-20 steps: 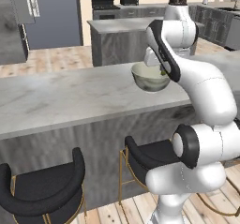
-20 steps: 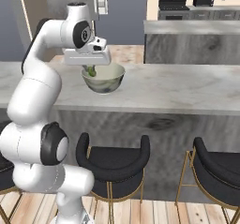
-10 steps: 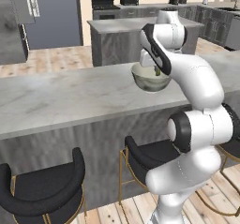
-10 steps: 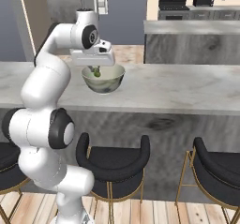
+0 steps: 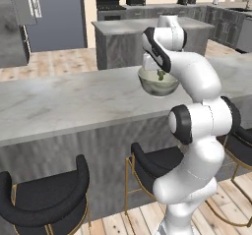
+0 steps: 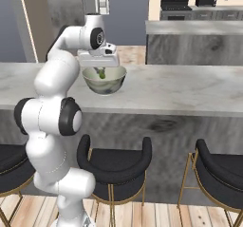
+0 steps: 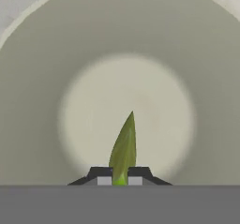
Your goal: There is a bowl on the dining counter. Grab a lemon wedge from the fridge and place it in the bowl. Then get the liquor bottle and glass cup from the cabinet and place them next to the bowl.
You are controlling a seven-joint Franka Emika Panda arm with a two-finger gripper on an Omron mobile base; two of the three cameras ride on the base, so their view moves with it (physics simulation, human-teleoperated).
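Note:
The pale grey-beige bowl (image 5: 156,86) (image 6: 105,82) stands on the dining counter (image 5: 59,101) (image 6: 190,90). My gripper (image 5: 158,73) (image 6: 99,68) hangs just inside its rim, pointing down, shut on a green lemon wedge (image 7: 124,148). The wedge (image 5: 160,75) (image 6: 101,72) is pinched at its thick end between the two dark fingertips, with its tip pointing at the bowl's floor. In the hand view my gripper (image 7: 119,178) sits over the middle of the bowl (image 7: 70,45), and the wedge is clear of the bottom.
Black stools (image 5: 44,199) (image 6: 114,162) stand along the counter's near side. A shorter grey island (image 5: 128,37) (image 6: 194,41) lies beyond the counter. The dark grey fridge (image 5: 15,32) with pale handles stands at the back left.
The arm's elbow and upper links have swung in toward the bowl. The hand has stayed over the bowl with the wedge still pinched. Bowl and counter have not moved.

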